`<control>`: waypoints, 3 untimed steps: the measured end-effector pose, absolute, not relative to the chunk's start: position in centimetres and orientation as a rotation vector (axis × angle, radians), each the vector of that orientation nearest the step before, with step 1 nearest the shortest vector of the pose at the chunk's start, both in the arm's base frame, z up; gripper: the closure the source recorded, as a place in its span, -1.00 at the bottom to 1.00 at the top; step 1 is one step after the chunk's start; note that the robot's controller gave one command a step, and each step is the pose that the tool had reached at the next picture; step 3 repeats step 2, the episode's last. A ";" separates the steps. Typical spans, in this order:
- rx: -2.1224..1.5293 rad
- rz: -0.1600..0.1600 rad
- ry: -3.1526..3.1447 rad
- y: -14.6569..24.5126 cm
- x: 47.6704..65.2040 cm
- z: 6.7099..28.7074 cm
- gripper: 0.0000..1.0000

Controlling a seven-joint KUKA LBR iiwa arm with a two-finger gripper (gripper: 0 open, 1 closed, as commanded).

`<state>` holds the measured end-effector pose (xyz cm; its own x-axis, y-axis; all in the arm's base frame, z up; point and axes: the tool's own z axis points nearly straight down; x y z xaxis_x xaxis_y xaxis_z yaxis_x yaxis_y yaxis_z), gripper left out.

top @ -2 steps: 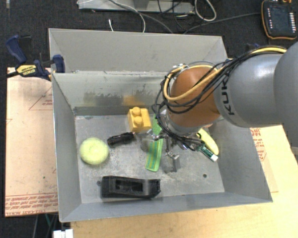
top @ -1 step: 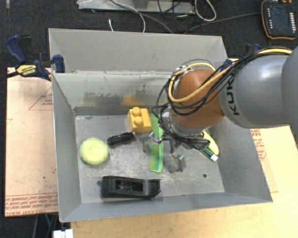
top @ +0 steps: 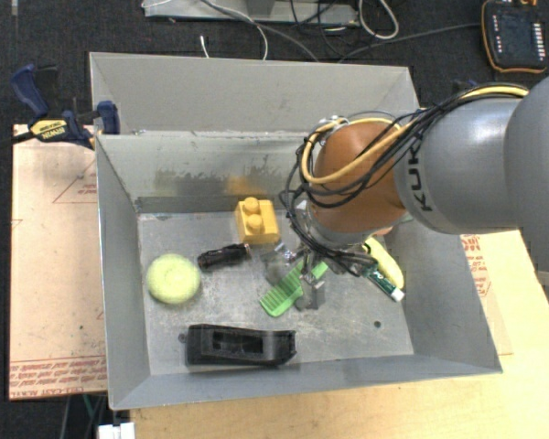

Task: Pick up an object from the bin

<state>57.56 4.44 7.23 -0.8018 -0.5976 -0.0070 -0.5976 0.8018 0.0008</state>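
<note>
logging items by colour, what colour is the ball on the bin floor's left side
The ball is pale yellow-green, seen best in the camera view.

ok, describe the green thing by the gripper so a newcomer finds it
Start at the middle of the grey bin floor, right by the gripper. The green ribbed piece lies there. It is flat, bright and comb-like; the ball at left is round and paler.

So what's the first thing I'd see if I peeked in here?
The big grey arm with its orange wrist cover comes in from the right. Its end effector is low over a green comb in the middle of the bin. Next you'd spot the yellow-green ball on the left, the yellow block near the back wall, and a long black piece at the front.
</note>
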 end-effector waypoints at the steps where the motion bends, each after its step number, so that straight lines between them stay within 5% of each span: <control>1: -0.987 0.005 2.976 4.4 57.6 7.2 1.00; 3: -0.984 0.007 2.975 4.5 57.5 8.3 1.00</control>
